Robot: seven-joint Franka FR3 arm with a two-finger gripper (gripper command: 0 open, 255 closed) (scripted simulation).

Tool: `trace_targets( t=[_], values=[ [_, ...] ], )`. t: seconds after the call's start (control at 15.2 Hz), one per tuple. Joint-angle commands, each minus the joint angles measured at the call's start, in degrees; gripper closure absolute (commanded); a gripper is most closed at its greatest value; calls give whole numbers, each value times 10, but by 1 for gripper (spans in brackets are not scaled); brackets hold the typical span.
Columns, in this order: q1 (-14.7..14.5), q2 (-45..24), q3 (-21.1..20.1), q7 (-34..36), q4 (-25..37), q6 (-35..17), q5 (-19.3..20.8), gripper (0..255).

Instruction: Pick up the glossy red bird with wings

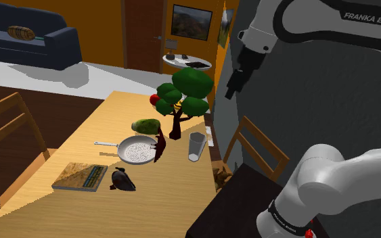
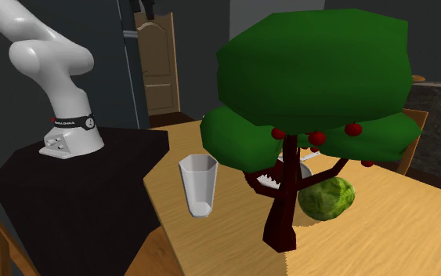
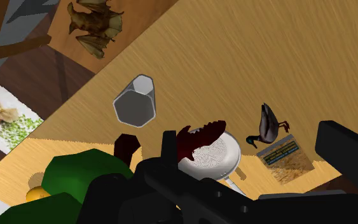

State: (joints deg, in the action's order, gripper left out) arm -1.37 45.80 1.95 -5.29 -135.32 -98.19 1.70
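Note:
The dark red glossy bird (image 1: pixel 160 146) with raised wings stands at the edge of a white frying pan (image 1: pixel 137 149), near a leafy toy tree (image 1: pixel 182 94) and a grey glass (image 1: pixel 196 146). My gripper (image 1: pixel 234 86) hangs high above the table's edge, well up from the bird and towards the shoulder view's right. In the wrist view the bird (image 3: pixel 196 139) shows far below, near one fingertip, over the pan (image 3: pixel 217 156). My gripper (image 3: pixel 257 153) is open, fingers wide apart with nothing between them. In the second exterior view the bird (image 2: pixel 259 179) is partly hidden behind the tree trunk.
On the wooden table (image 1: pixel 80 128) also lie a green cabbage (image 1: pixel 145 126), a dark duck (image 1: pixel 122 180) and a book (image 1: pixel 80 176). A wooden chair (image 1: pixel 256 152) stands at the table's right side in the shoulder view, with a brown winged figure (image 3: pixel 95 25) on it. The dark stand (image 2: pixel 77 196) adjoins the table.

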Motion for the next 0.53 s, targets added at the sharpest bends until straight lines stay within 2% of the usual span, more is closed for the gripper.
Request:
trace_targets(
  t=[0.0,0.46],
  values=[
    [0,0,0,0,0,0,0,0],
    [-13,-122,25,-46,-11,-117,0,0]
  ],
)
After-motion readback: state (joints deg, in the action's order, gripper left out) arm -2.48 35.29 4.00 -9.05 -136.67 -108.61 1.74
